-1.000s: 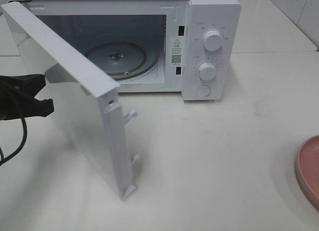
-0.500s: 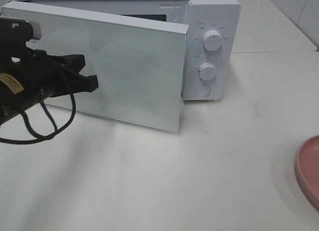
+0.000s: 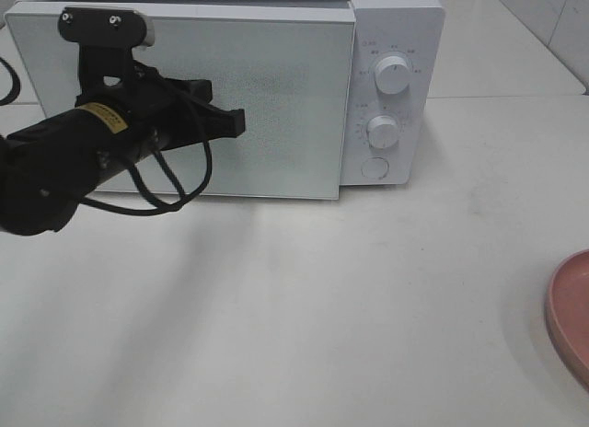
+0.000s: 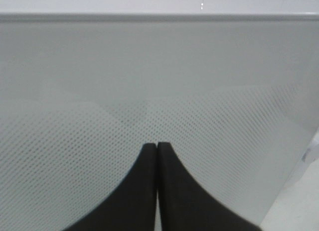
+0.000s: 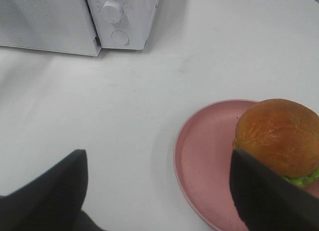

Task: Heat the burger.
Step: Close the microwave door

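My left fingers (image 4: 157,156) are pressed together with nothing between them, tips against the dotted front of the white microwave's (image 3: 391,40) door (image 3: 276,105), which still stands slightly ajar. My right fingers (image 5: 159,191) are spread wide, holding nothing, over the white worktop (image 5: 124,101) in front of the microwave. The burger (image 5: 276,136) sits on a pink plate (image 5: 204,156), well apart from the microwave, near the worktop's right edge. Bare worktop lies open between the plate's rim and the microwave door.
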Robot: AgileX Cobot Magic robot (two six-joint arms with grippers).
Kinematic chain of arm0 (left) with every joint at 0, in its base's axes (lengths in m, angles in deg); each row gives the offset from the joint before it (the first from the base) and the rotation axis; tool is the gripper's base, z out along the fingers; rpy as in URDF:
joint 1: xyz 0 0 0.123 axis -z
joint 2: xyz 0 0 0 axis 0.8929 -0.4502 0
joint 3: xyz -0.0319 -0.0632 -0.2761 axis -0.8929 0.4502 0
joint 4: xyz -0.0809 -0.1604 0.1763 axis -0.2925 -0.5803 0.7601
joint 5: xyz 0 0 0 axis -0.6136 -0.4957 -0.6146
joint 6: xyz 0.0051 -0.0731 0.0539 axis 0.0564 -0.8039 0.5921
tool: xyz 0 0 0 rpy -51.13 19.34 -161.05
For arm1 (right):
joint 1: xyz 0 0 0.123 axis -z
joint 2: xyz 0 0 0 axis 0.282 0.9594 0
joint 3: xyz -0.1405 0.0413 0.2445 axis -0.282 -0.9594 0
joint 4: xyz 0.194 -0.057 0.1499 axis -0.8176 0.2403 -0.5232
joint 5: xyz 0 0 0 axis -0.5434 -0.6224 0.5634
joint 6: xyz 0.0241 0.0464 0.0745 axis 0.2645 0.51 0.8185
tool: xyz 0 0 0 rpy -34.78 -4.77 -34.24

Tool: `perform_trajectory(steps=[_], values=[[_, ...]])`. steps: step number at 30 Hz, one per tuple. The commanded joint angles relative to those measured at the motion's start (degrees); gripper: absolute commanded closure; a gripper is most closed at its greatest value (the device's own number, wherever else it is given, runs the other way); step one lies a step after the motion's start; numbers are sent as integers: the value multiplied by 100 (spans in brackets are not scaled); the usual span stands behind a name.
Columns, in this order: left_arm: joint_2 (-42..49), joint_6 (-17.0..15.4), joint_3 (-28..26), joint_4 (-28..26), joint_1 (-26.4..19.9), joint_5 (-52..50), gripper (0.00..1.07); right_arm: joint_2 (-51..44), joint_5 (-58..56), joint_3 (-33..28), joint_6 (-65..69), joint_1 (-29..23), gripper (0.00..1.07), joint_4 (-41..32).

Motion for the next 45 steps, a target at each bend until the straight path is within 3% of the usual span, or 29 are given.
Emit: perform_trajectory(steps=[1,9,22,28,32,41,45], values=[[-206,344,-493,-527,160,120,107,-149,46,-6,-69,23,32,-17],[-625,619,-1243,-905,355,447,107,-149,46,-6,-69,23,32,-17],[-1117,630,-2086,-1209,384,762,107,-149,46,-6,-69,23,32,-17],[-1283,911,-2372,-1329,384,768,107,-149,46,-6,-69,23,32,-17],[-1289,905,-2401,-1346,384,762,107,-149,46,-6,-69,23,32,-17],[-963,991,-2361,-1238,413,1965,107,-149,46,-6,-69,23,32,-17],[-642,1324,-2361,-1238,413,3094,103,-149,46,-6,-69,23,32,-17]])
